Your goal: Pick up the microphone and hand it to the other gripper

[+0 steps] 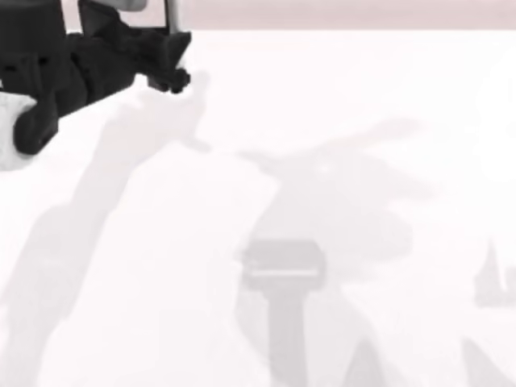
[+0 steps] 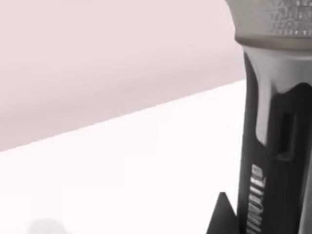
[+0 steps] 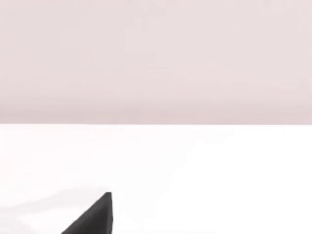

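The microphone (image 2: 273, 146) fills the left wrist view from close up, with its black handle and grey mesh head. It stands upright in my left gripper, the other gripper (image 1: 173, 68) of the mostly black arm, at the far left of the table. One black fingertip (image 2: 224, 214) lies against the handle, and the second finger is hidden. In the top view I cannot make out the microphone among the black arm parts. My right arm is outside the top view. Its wrist view shows one black fingertip (image 3: 97, 217) over the bare white table, with nothing beside it.
The white table (image 1: 322, 105) ends at a far edge against a pale pink wall (image 1: 339, 12). Grey shadows of arms (image 1: 282, 274) fall across its middle and near side.
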{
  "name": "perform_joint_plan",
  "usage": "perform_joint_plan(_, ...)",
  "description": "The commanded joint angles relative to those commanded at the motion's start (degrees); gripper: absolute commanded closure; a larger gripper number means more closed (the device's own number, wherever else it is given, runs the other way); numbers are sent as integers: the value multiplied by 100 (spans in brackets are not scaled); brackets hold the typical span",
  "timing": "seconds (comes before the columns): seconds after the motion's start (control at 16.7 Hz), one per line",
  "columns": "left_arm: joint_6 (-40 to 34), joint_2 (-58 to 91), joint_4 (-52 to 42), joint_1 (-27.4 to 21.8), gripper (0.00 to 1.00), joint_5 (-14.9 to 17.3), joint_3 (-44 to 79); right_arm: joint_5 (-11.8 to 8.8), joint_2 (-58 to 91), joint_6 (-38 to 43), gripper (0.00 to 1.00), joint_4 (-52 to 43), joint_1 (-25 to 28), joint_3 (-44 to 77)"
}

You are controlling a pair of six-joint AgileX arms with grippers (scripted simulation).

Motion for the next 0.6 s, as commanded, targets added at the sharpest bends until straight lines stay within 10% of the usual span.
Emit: perform_joint_plan(0.6,274,-560,1277,40,100,610,-362,0,0,0,0,0,0,0)
